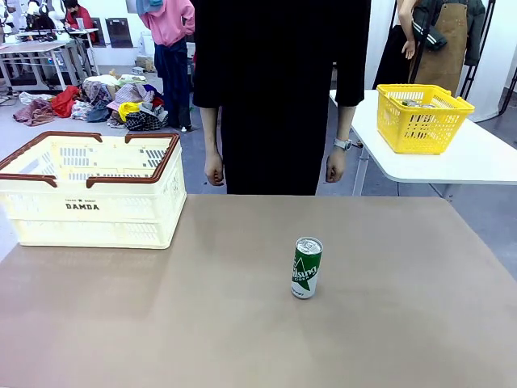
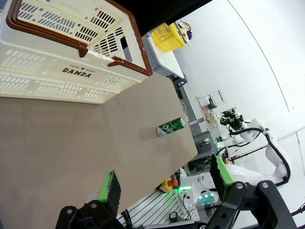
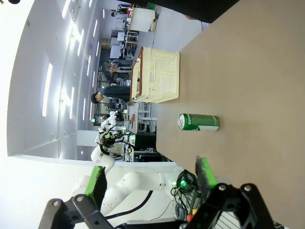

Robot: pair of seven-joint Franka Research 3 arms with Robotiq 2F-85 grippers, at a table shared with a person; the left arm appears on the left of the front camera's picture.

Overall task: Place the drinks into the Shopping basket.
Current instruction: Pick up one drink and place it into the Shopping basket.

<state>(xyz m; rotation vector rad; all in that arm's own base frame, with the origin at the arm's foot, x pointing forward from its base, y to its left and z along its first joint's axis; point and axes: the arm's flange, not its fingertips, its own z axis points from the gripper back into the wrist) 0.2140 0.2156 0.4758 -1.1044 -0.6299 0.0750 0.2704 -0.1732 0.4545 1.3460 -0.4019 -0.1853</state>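
Closest to me, my left gripper (image 2: 167,183) has its fingers spread wide with nothing between them, hanging over the near part of the table (image 1: 242,339), well short of the basket (image 1: 89,206). My right gripper (image 3: 151,180) is spread the same way and is just as empty, also held back from the basket on the near side.

Further in, one green can (image 1: 307,267) stands upright on the bare tabletop, well to the right of the basket and nearer to me than it. Nothing touches it.

The basket itself sits at the far left of the table, handles folded down along its rim. From my views I see its inner walls but not its floor, so I cannot tell whether any drink is already inside.

Past the basket and to its right a person (image 1: 275,97) stands at the far edge, both arms hanging down. Further right again, a yellow basket (image 1: 420,121) rests on a separate white table.

My reading: at least this can is left to do. It needs picking up, carrying over to the basket and setting inside.
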